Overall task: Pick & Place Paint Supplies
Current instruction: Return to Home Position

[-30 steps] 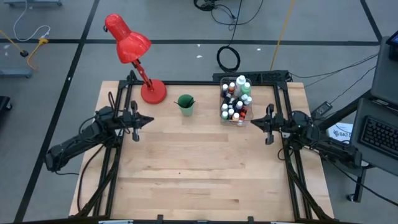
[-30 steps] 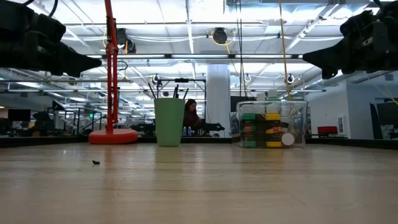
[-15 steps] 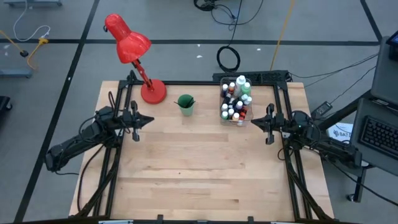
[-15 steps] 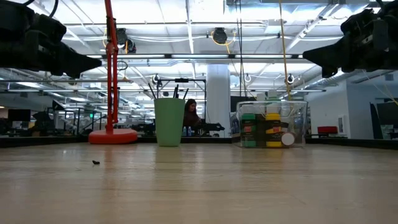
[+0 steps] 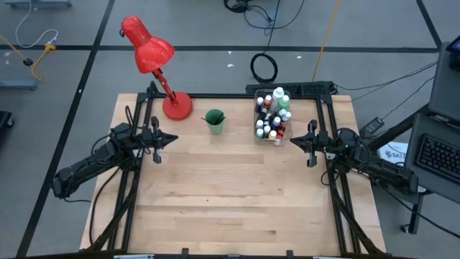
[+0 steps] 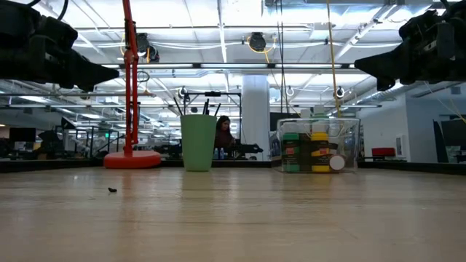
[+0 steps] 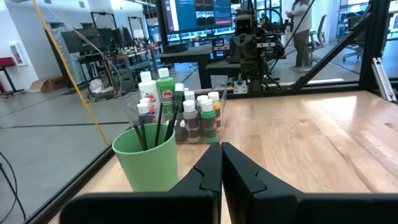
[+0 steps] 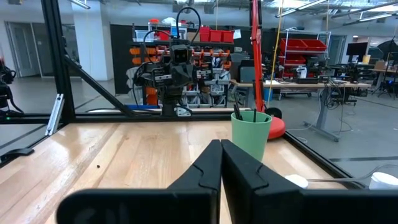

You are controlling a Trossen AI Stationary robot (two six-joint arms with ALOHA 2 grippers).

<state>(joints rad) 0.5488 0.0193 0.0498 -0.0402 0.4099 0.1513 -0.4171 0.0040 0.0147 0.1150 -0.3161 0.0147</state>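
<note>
Wooden table (image 5: 230, 188), paint bottles (image 5: 272, 119) in bin (image 6: 354, 143)

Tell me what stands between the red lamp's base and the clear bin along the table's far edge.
Only the green cup, holding dark brushes, stands between the lamp base and the clear bin. The low view shows this and the high view confirms it.

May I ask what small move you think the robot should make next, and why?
Probably none: I would just let both arms settle where they are parked. The left gripper and right gripper are shut, hold nothing and hang raised at opposite sides of the table. The paint bottles appear to sit in the clear bin, and the brushes stand in the green cup.
</note>
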